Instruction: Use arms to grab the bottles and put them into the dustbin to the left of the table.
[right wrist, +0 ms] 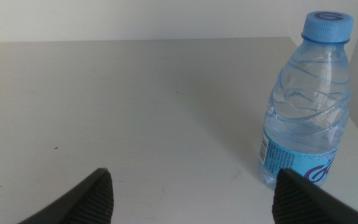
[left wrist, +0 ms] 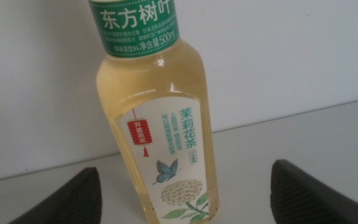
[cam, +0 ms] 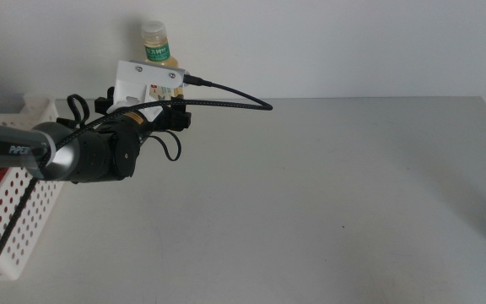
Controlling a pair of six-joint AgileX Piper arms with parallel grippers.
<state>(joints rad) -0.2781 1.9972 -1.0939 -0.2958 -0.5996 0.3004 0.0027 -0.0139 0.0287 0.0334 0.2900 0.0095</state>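
- Left gripper [left wrist: 185, 190]: we see its jaws spread wide, tea bottle [left wrist: 151, 118] upright between them, untouched.
- Right gripper [right wrist: 191, 196]: jaws apart, water bottle [right wrist: 306, 106] just ahead, to one side.

Pale yellow tea bottle [left wrist: 154, 124] with a white cap and a green neck band printed in white characters; the white body label carries green characters, a small red tag, a blue butterfly and a cluster of whitish flowers with green leaves. Clear water bottle [right wrist: 306, 99] with a light blue cap and a blue label marked in white and darker blue. White dustbin [cam: 15, 211], its walls patterned with round holes; something red, possibly the can, shows through them. Light-grey matte table [cam: 327, 203]. Left arm [cam: 83, 152] dark grey to black, with white lettering, a white wrist bracket and black cable. Both wrist views show black, finely textured jaws.
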